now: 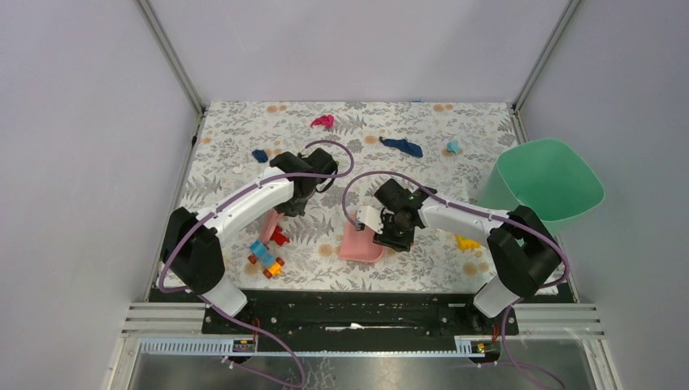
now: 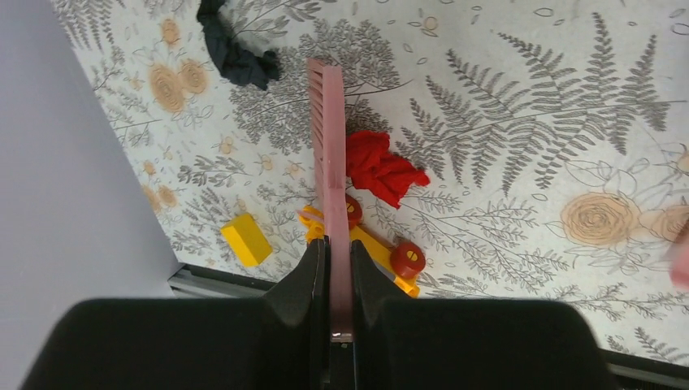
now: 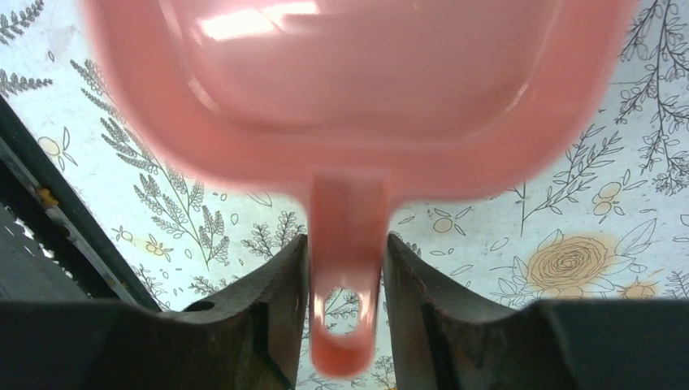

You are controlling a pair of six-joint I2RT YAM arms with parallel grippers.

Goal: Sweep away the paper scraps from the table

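We note a table (image 1: pixel 479 130) in fern-print cloth, grey walls on three sides, and a green bin (image 1: pixel 548 179) beside its right edge. Left gripper (image 2: pixel 333 256): jaws narrow, clamped on a thin pink brush (image 2: pixel 327 138). A red scrap (image 2: pixel 382 171) sits just right of the brush. Right gripper (image 3: pixel 345 260): pinching the dustpan (image 3: pixel 349 81) handle. Other paper scraps (image 1: pixel 323 121) lie scattered well beyond both grippers.

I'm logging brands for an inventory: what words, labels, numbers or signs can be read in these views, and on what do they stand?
None can be read in any view.
The pink dustpan, pink brush, green bin, toy bricks and the table cloth show no lettering; the cloth carries only ferns and flowers.
Any finer marking is too small to tell.
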